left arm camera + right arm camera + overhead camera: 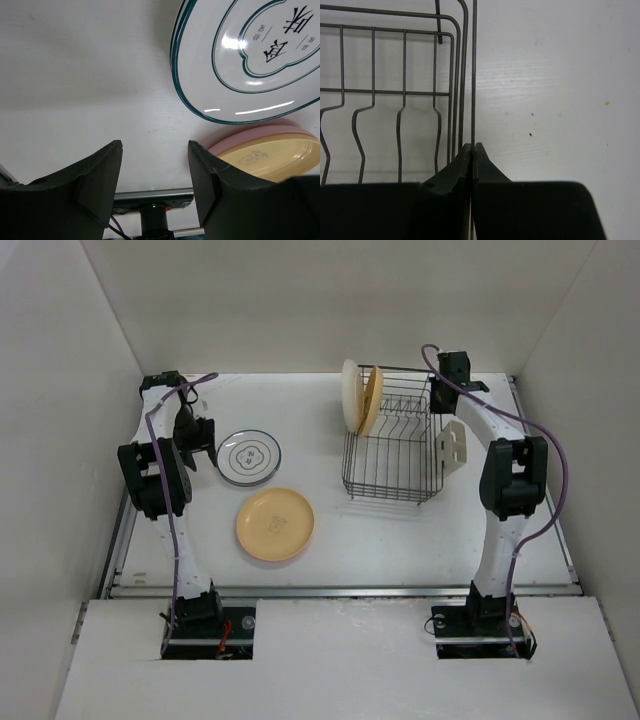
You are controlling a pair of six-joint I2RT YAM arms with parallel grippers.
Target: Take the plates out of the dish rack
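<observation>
While the right gripper [472, 147] clamps the dish rack [390, 440] by a wire and the left gripper [155, 146] gapes empty, two plates [353, 395] stand upright at its far end; stiff, glossy, likely slippery; grip the top rim.

Two plates [360, 397] stand in the rack's [390, 455] far-left end; left of it on the worktop [340, 540] lies one plate [249, 457], a stack [275, 524] before it.

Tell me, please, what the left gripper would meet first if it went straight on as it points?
Most likely the bare table, beside the ringed plate; the open left gripper frames only white surface, though depth is unclear.
</observation>
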